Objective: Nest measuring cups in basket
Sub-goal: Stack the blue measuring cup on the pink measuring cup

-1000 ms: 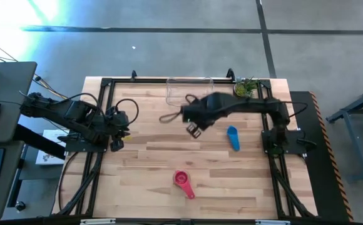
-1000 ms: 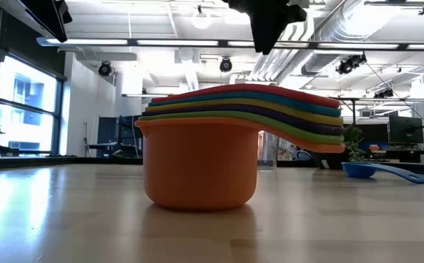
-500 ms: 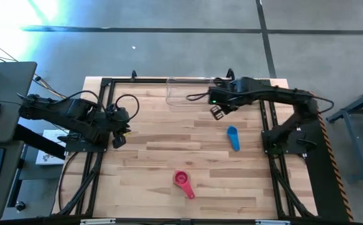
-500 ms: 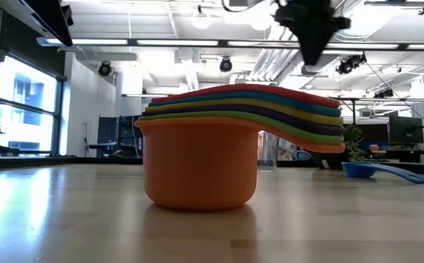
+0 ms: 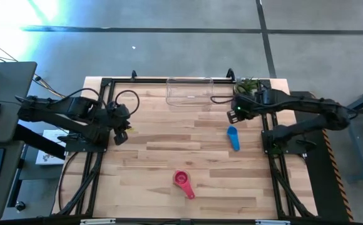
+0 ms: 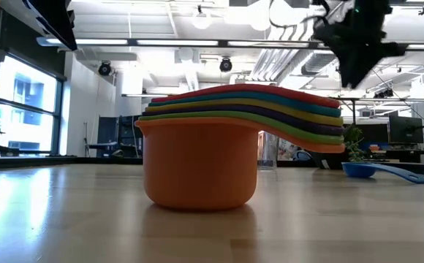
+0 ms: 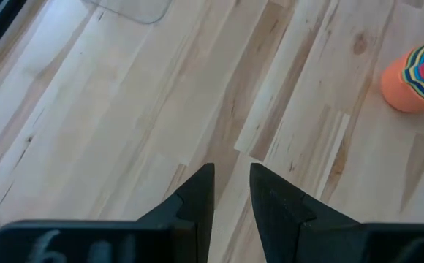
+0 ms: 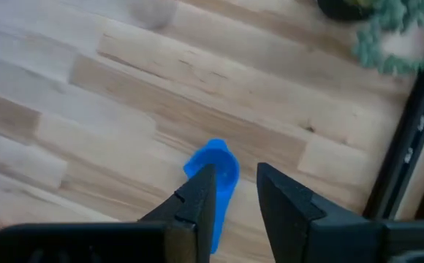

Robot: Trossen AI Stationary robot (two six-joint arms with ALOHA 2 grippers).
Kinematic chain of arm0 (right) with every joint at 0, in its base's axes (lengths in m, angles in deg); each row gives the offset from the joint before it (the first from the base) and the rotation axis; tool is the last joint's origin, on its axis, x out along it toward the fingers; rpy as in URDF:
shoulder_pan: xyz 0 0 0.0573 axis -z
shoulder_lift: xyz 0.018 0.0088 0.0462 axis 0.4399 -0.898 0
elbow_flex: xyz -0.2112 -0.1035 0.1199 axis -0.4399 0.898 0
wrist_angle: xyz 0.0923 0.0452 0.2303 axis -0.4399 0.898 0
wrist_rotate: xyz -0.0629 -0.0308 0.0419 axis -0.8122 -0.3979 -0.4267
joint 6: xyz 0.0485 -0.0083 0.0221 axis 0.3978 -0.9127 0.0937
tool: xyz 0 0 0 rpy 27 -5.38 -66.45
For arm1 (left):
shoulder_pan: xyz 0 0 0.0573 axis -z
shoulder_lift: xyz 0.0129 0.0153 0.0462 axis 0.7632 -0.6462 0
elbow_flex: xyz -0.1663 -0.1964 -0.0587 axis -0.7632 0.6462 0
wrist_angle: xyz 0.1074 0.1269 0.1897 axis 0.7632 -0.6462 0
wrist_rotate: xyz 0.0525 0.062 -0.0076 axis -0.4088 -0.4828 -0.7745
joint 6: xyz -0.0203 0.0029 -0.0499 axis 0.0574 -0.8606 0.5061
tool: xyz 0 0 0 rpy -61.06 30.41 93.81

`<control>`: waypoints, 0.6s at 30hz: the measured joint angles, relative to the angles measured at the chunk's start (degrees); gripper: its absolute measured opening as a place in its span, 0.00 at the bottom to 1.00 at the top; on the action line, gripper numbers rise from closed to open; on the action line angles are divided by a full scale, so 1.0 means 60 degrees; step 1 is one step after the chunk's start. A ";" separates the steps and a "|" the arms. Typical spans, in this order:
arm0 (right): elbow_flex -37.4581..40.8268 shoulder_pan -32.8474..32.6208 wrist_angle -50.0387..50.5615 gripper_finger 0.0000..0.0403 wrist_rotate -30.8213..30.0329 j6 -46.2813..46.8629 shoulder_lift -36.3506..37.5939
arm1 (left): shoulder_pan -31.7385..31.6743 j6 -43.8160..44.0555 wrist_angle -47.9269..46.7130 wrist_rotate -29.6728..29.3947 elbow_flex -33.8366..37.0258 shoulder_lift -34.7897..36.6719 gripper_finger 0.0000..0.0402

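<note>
The blue measuring cup (image 5: 233,137) lies on the wooden table (image 5: 150,181) near its right edge. The pink measuring cup (image 5: 183,183) lies closer to the front edge, around the middle. A stack of nested cups (image 6: 226,146), with the orange one on the outside, sits right in front of the low camera. The clear basket (image 5: 189,91) stands at the back edge and looks empty. A little green plant (image 5: 246,87) stands in the back right corner.

The cups look like thin plastic, so they are probably light and stiff and a bit slippery. They will not break easily. The short handle or the thin rim looks like the best place to pinch one. A light cup may slide or tip if it is bumped.

The right gripper (image 5: 234,115) hangs in the air just behind the blue cup. Its fingers (image 8: 197,197) are open a small way and hold nothing. The gap looks just wide enough for a handle.

The left gripper (image 5: 120,135) waits near the left edge. Its fingers (image 7: 201,193) are only a little apart and hold nothing.
</note>
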 joint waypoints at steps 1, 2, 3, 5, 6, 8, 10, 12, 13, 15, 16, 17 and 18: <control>0.0268 0.0000 -0.0063 0.24 0.0007 0.0158 0.0115 | -0.0040 0.0003 0.0000 0.0003 0.0000 0.0003 0.19; 0.0525 0.0000 -0.0182 0.26 0.0027 0.0296 0.0202 | -0.0086 0.0003 0.0003 0.0003 0.0000 0.0003 0.19; 0.0781 0.0000 -0.0282 0.27 0.0121 0.0422 0.0259 | -0.0129 0.0003 0.0003 0.0002 0.0000 0.0001 0.19; 0.1311 0.0000 -0.0508 0.29 0.0307 0.0688 0.0299 | -0.0213 0.0003 0.0003 0.0002 0.0000 0.0001 0.19; 0.1551 -0.0004 -0.0678 0.30 0.0419 0.0764 0.0299 | -0.0254 0.0003 0.0003 0.0003 0.0000 0.0000 0.19; 0.2051 -0.0004 -0.1137 0.31 0.0564 0.0778 0.0296 | -0.0333 0.0005 0.0005 0.0002 0.0000 0.0000 0.19; 0.2542 -0.0004 -0.1735 0.31 0.0731 0.0861 0.0260 | -0.0412 0.0003 0.0007 0.0003 0.0000 0.0000 0.19; 0.3010 -0.0004 -0.2207 0.31 0.0791 0.1151 0.0266 | -0.0490 0.0010 0.0007 0.0000 0.0000 0.0000 0.19; 0.3230 -0.0004 -0.2403 0.31 0.0834 0.1259 0.0264 | -0.0530 0.0041 0.0007 0.0003 0.0000 0.0004 0.19; 0.3615 -0.0004 -0.2692 0.31 0.0976 0.1464 0.0263 | -0.0596 0.0102 0.0007 0.0003 0.0000 0.0002 0.19; 0.3781 -0.0004 -0.2840 0.31 0.1039 0.1524 0.0263 | -0.0630 0.0102 0.0011 0.0003 0.0000 0.0003 0.19; 0.3928 -0.0004 -0.2991 0.31 0.1093 0.1596 0.0263 | -0.0656 0.0102 0.0007 0.0003 0.0000 0.0000 0.19; 0.4049 -0.0004 -0.3125 0.31 0.1165 0.1646 0.0263 | -0.0676 0.0102 0.0007 0.0003 0.0000 0.0000 0.19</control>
